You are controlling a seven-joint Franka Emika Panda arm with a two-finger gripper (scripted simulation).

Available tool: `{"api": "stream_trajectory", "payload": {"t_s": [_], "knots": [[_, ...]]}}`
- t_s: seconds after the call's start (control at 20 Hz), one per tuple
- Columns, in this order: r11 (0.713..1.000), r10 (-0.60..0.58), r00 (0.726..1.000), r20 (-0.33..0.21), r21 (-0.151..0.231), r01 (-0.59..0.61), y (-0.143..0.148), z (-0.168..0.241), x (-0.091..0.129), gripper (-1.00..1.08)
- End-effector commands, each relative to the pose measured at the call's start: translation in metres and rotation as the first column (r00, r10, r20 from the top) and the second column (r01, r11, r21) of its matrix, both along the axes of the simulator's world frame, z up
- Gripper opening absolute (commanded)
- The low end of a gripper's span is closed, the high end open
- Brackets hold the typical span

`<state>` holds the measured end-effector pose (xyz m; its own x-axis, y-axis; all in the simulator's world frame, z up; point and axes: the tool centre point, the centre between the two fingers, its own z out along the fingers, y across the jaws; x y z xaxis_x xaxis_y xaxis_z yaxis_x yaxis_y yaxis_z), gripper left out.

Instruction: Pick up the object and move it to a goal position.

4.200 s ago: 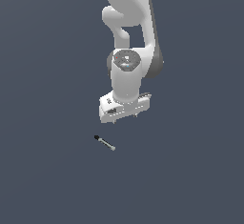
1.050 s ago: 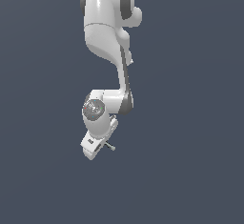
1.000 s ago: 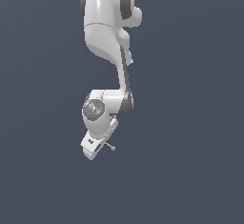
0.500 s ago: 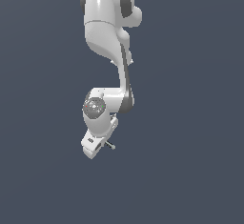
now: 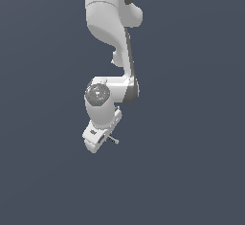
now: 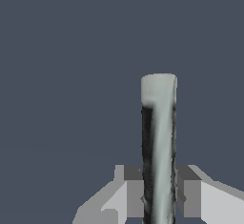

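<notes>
In the wrist view the object (image 6: 158,142), a thin light grey stick with a black streak along one side, stands between the two grey pads (image 6: 135,192). My gripper (image 6: 158,194) is shut on the object, a pad pressing each side of its shaft. In the exterior view the white gripper (image 5: 102,140) hangs under the bent arm, lifted above the floor. Only the object's small tip (image 5: 114,140) pokes out on the exterior view's right of the hand. The remainder of the stick is hidden behind the hand there.
A plain dark blue-grey floor (image 5: 191,171) fills both views. The white arm (image 5: 107,42) rises from the hand to the top of the exterior view.
Over the last second the arm and the held object have shifted only slightly upward. About four seconds ago the stick lay on the floor apart from the gripper.
</notes>
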<state>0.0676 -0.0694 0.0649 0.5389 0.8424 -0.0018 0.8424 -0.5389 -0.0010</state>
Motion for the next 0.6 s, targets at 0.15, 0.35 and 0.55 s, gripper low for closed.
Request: {"api": "stream_trajectory", "payload": {"t_s": [0.15,0.35,0.55], "knots": [[1.0,0.001,1.0,0.001,-0.001,-0.001,0.016,0.051,-0.011,-1.0],[1.0,0.001,1.0,0.001,-0.002,-0.001,0.029,0.094,-0.021,-1.0],[1.0,0.002,1.0,0.001,-0.002,-0.002,0.044,0.14,-0.032,-1.0]]}}
